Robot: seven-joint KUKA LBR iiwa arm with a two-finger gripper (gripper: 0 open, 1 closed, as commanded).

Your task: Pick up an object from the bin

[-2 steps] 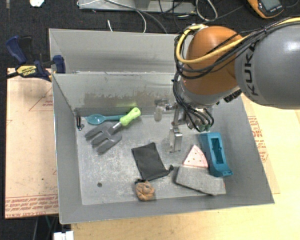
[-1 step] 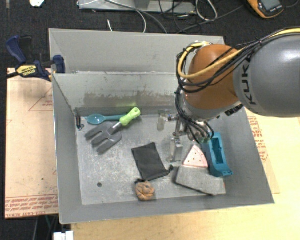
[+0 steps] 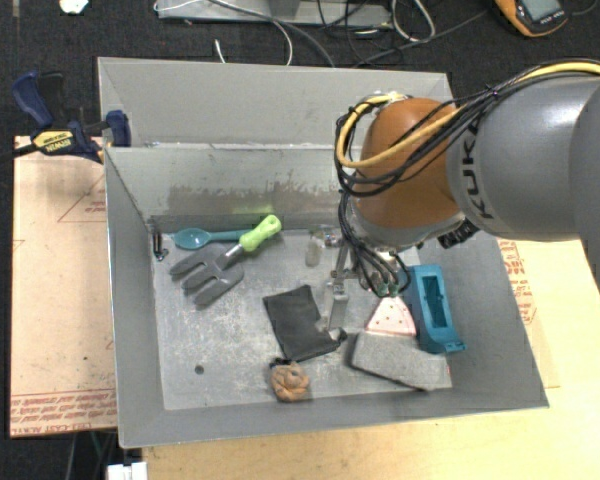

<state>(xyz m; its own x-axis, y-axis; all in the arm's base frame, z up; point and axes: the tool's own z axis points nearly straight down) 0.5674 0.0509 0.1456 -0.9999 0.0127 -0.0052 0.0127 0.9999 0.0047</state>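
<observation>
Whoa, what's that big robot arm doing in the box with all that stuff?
The robot arm is reaching into the grey metal bin to pick something up. Its gripper is down near the middle, beside a flat dark square and a white-and-pink triangle. I can't see that it has grabbed anything. A blue block, a grey slab and a brown lump lie close by. A green-handled fork lies further left.

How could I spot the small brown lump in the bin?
In the grey bin, look along the wall nearest the view's bottom edge. The brown lump lies there, below the dark flat square. It alone is rounded and knobbly; its neighbours are flat.
</observation>
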